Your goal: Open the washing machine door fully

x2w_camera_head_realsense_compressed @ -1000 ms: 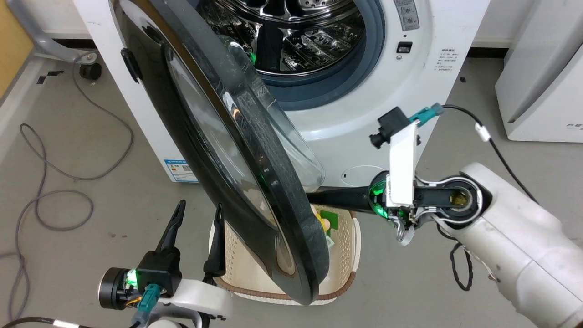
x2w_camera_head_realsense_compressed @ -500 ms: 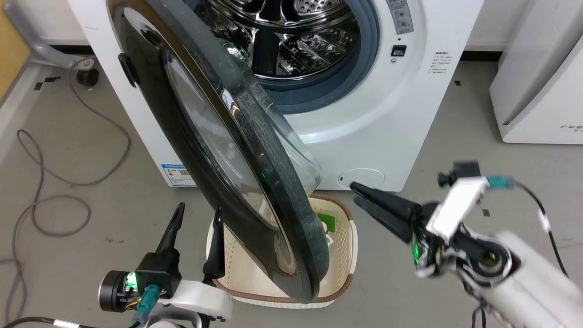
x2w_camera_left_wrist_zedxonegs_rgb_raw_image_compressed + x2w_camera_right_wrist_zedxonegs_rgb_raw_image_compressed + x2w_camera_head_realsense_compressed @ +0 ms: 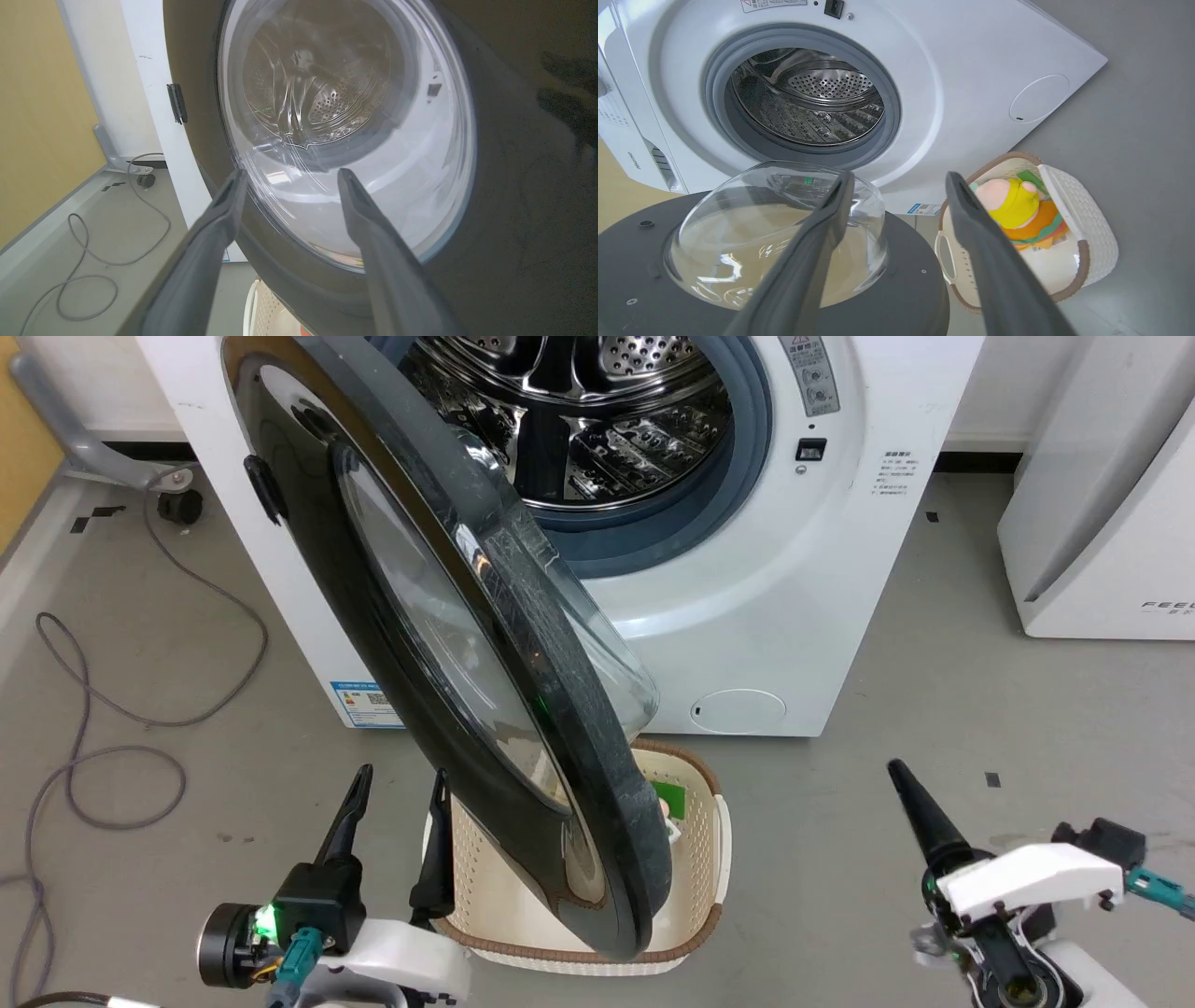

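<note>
Floor (image 3: 840, 859) under right gripper (image 3: 896, 179) (fingers (image 3: 976, 224) apart)

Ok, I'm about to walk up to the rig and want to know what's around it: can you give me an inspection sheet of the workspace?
Surface: grey floor, small dark marks.
Job's things: washing machine door swung out, angled, not folded back; washing machine open, drum with nothing seen inside.
Clutter: cream basket on the floor by the door's lower edge, plush toy inside.
Grippers: left gripper open, facing the door glass; right gripper open, clear of the door, holding nothing.
Cables: grey cable looped on the floor, left.
Surroundings: white appliance at right; yellow wall at left.
</note>
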### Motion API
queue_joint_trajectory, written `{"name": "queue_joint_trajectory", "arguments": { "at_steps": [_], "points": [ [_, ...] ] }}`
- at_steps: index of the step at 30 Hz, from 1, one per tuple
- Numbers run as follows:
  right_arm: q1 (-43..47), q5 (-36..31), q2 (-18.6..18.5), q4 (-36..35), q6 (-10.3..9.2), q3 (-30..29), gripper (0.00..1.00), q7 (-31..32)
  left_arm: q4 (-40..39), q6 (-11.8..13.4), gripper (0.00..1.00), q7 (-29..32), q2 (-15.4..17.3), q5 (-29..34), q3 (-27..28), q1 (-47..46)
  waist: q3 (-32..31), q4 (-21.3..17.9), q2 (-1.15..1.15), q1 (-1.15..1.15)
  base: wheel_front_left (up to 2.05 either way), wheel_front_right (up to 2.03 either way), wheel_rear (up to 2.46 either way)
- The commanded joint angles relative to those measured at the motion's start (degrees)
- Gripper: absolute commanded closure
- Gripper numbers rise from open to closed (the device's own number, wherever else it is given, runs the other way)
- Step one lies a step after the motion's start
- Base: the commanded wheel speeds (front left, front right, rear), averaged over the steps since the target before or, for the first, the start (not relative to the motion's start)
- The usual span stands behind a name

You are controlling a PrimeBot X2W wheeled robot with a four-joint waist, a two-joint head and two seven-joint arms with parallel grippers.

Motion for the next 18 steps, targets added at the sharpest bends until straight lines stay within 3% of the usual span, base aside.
{"name": "queue_joint_trajectory", "arguments": {
  "at_steps": [1, 3, 7, 12, 16, 18],
  "points": [
    [0.9, -2.9, 0.1, 1.1, 0.05, -0.3, 0.00, -1.5, 0.1, 0.0, 0.00, -0.3, 0.1, -0.4, 0.3, 0.6, -0.1, 0.0, 0.00, 0.00, 0.00, 0.00, 0.00],
    [0.9, -9.3, 0.1, 3.4, 0.05, -2.1, 0.00, -2.5, 0.2, 0.1, 0.00, -0.3, 0.1, -0.4, 0.4, 0.7, -0.2, 0.0, 0.00, 0.00, 0.00, 0.00, 0.00],
    [2.5, -28.7, 3.0, 4.8, 0.05, -18.3, 0.00, -2.6, 0.3, 0.1, 0.00, -0.3, 0.1, -0.4, 0.7, 1.1, -0.4, -0.1, 0.00, 0.00, 0.00, 0.00, 0.00],
    [9.1, -56.3, 11.1, -5.5, 0.05, -36.5, 0.00, -2.6, 0.4, 0.0, 0.00, -0.3, 0.1, -0.2, 0.9, 1.2, -0.6, -0.1, 0.00, 0.00, 0.00, 0.00, 0.00],
    [13.4, -73.6, 16.0, -16.6, 0.05, -43.7, 0.00, -2.6, 0.7, -0.2, 0.00, -0.3, 0.1, 0.1, 1.0, 1.0, -0.7, -0.1, 0.00, 0.00, 0.00, 0.00, 0.00],
    [15.0, -79.3, 17.1, -21.2, 0.05, -45.2, 0.00, -2.6, 0.9, -0.3, 0.00, -0.3, 0.1, 0.2, 1.1, 1.0, -0.9, -0.1, 0.00, 0.00, 0.00, 0.00, 0.00]
  ]
}}
